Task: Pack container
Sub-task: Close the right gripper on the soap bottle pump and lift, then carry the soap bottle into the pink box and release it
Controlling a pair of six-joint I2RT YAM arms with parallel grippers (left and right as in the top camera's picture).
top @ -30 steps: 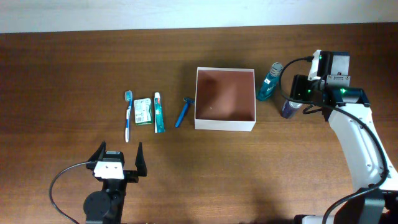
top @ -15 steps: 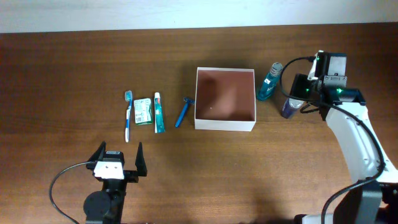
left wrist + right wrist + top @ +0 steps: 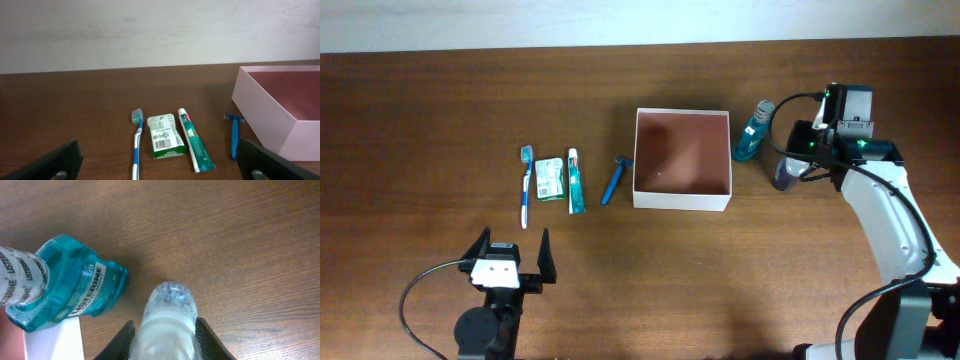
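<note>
Brown wooden surface. The container sits near the middle, open top up, white walls, reddish-brown inside, nothing in it that I can see. To its left, in a row and all lying flat: razor nearest the container but apart from it, then toothpaste, a green-and-white packet just beside the tube, and a toothbrush farthest out. The left wrist view shows the same row, with the container's near corner at the right edge. The left hand hangs at the near edge of the surface, well apart from the row, fingers spread wide, holding nothing. On the container's right, a teal mouthwash bottle sits just beside the wall; whether it touches the wall I cannot tell. Just right of that is a small bottle, pale and translucent with a rounded top in the right wrist view. The right hand is down over it, a dark finger tight against each side with no gap showing, so it looks gripped. The mouthwash lies close to the small bottle's left in that view, apart from it, and a white corner of the container shows at the bottom left.
</note>
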